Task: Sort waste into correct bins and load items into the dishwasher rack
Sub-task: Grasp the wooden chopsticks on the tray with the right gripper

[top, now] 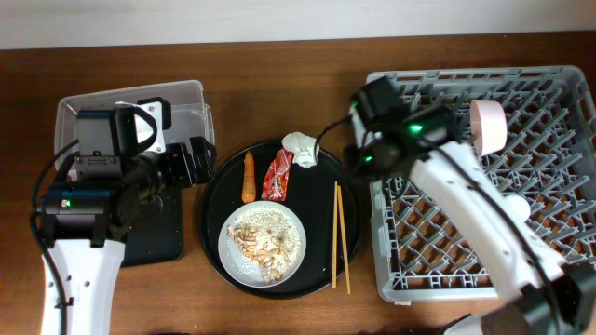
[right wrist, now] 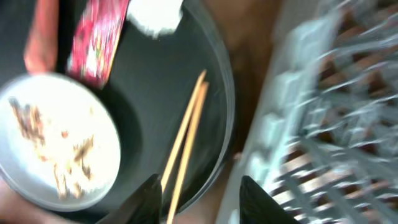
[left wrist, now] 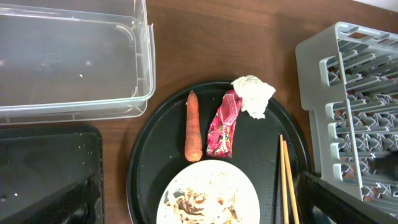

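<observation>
On the round black tray (top: 212,209) lie an orange carrot (top: 249,177), a red snack wrapper (top: 277,174), a crumpled white tissue (top: 300,149), two wooden chopsticks (top: 340,237) and a pale plate (top: 262,244) bearing beige food scraps. The grey dishwasher rack (top: 549,88) holds a pinkish bowl (top: 489,126). I cannot make out the blue cup. My left gripper (top: 191,160) is open and empty, looking down on carrot (left wrist: 193,127), wrapper (left wrist: 224,124) and plate (left wrist: 208,193). My right gripper (right wrist: 202,199) is open and empty above the chopsticks (right wrist: 186,137), by the rack's left edge; its view is blurred.
The clear tub (top: 191,93) stands at the back left, with the flat black tray (top: 154,233) in front of it. Both show in the left wrist view, tub (left wrist: 68,59) above tray (left wrist: 43,174). The rack's wall (left wrist: 323,68) stands right of the round tray.
</observation>
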`<state>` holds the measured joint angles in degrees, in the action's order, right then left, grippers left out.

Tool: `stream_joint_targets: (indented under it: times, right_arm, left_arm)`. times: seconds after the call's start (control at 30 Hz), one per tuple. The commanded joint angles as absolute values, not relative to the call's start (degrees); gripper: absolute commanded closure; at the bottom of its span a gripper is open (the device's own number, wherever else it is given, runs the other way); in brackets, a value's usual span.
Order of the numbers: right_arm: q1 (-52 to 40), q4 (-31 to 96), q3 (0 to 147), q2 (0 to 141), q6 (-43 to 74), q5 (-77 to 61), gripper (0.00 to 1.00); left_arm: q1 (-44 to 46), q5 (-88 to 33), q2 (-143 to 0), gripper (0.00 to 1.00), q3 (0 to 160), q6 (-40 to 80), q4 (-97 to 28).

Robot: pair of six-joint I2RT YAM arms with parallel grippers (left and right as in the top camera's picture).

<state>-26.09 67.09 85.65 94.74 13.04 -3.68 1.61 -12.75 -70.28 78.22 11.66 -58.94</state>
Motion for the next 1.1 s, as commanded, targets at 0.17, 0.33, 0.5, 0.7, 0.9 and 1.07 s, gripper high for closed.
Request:
stream_joint_targets:
  times: [0.17, 0.33, 0.5, 0.7, 0.9, 1.07]
  right_arm:
    - [-33.0, 67.2, 78.4, 104.2, 19.4, -4.4, 0.73]
    - [-32.5, 66.9, 78.0, 109.3, 20.4, -2.1, 0.76]
    - [-32.5, 64.5, 75.7, 113.1, 20.4, -2.5, 0.74]
    - [-32.5, 63.9, 75.5, 114.9, 20.5, -3.0, 0.73]
    - [-32.6, 63.6, 75.5, 114.9, 20.4, -4.3, 0.80]
    - [-32.5, 64.9, 75.9, 114.5, 21.8, -3.8, 0.96]
  left_arm:
    - [1.7, -12.2, -70.1, 0.01, 78.7, 12.1, -58.8]
    - [1.7, -12.2, -70.1, 0.01, 78.7, 12.1, -58.8]
    - [1.7, -12.2, -70.1, 0.01, 78.7, 12.1, -58.8]
    - [1.7, -12.2, -70.1, 0.01, 78.7, 12.2, -58.8]
    - [1.7, -12.2, -70.1, 0.01, 78.7, 12.2, -58.8]
    - [1.7, -12.2, -70.1, 0.01, 78.7, 12.1, -58.8]
